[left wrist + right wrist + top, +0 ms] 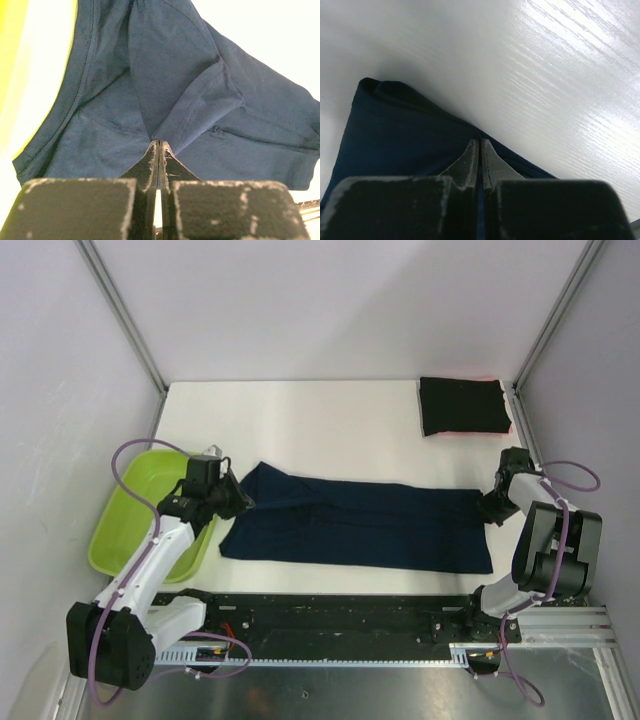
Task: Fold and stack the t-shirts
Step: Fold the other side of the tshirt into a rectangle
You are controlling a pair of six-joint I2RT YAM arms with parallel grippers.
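Top view: the dark navy t-shirt (355, 525) lies stretched lengthwise across the white table (300, 420). The left gripper (235, 502) is at its left end and the right gripper (492, 508) at its right edge. A folded black t-shirt (462, 406), with a pink edge beneath, lies in the far right corner, well apart. A lime-green tub (125, 515) stands under the left arm. Left wrist view: the jaws are closed, the fingers (151, 162) pinching a raised fold of navy cloth. Right wrist view: the jaws are closed on the navy edge, with cloth showing between the fingers (468, 162).
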